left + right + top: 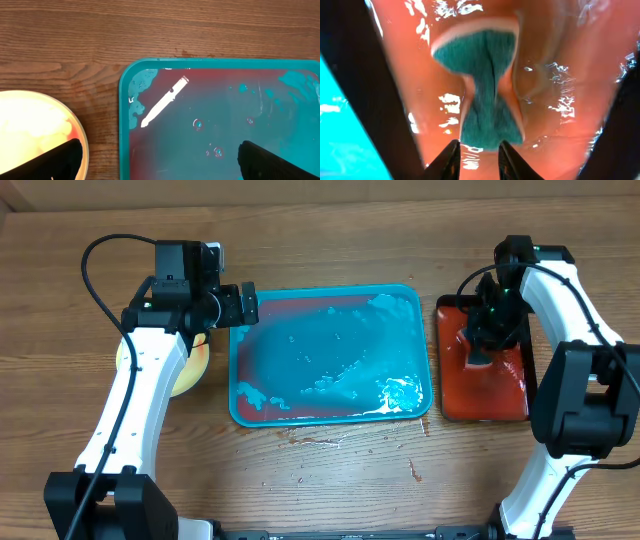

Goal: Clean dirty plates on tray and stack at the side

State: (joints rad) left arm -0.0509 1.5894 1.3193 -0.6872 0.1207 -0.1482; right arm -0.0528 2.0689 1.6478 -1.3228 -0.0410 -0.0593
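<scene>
Nearest the lens in the R wrist view, the dark fingertips (452,159) of the R gripper (479,161) were seen at btm ctr. They were set a narrow gap apart w/ only wet red surface between them, and nothing was clamped. Just above the tips a green sponge (490,95) was laid on the red tray (580,75), pinched to an hourglass at its waist. Whether the tips touched its lower end could not be told. In the overhead view the R arm (570,300) was folded at upper right, wrist bent down over the red tray.

The L arm (135,400) was stretched up the left side of the overhead view, wrist turned toward frame right. The L gripper (160,167) was spread fully wide and held nothing. One finger was hung over a pale yellow plate (35,125) at btm left of the L wrist view, the other over the blue tray (225,100) at btm right.

The plate, orange-stained, was set on the table (330,480) just left of the blue tray, mostly hidden under the L arm. The blue tray was placed at ctr, wet, red-stained along its upper edge, w/ white glare (400,395) at its lower right.
</scene>
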